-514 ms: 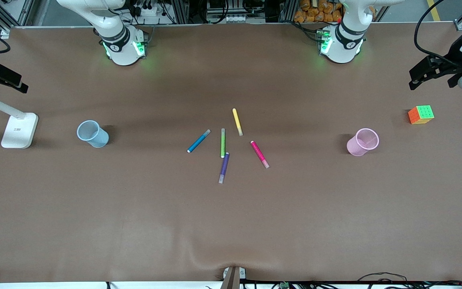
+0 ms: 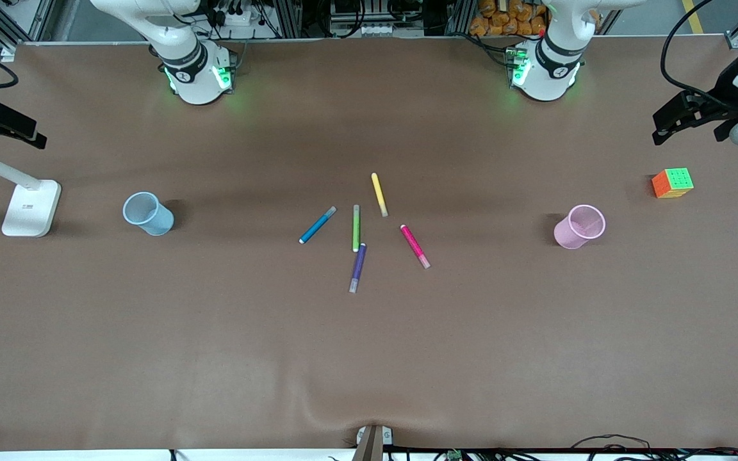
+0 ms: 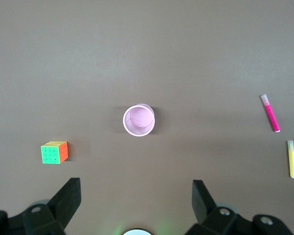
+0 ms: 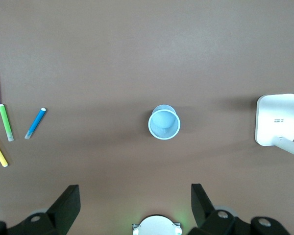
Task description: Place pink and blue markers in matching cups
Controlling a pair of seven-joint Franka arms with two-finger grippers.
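Observation:
The blue marker (image 2: 318, 225) (image 4: 35, 123) and the pink marker (image 2: 414, 246) (image 3: 270, 113) lie flat in a loose cluster at mid-table. The light blue cup (image 2: 148, 214) (image 4: 164, 122) stands upright toward the right arm's end. The light pink cup (image 2: 579, 226) (image 3: 139, 121) stands upright toward the left arm's end. Both cups look empty. My left gripper (image 3: 135, 182) (image 2: 689, 128) hangs open high over the table by the pink cup, holding nothing. My right gripper (image 4: 134, 187) (image 2: 0, 128) hangs open high by the blue cup, also empty.
Green (image 2: 355, 228), purple (image 2: 358, 267) and yellow (image 2: 379, 194) markers lie among the two task markers. A colour cube (image 2: 672, 183) sits near the pink cup, toward the table's end. A white lamp base (image 2: 31, 208) stands near the blue cup.
Both hands have shifted only very slightly. Nothing on the table has moved.

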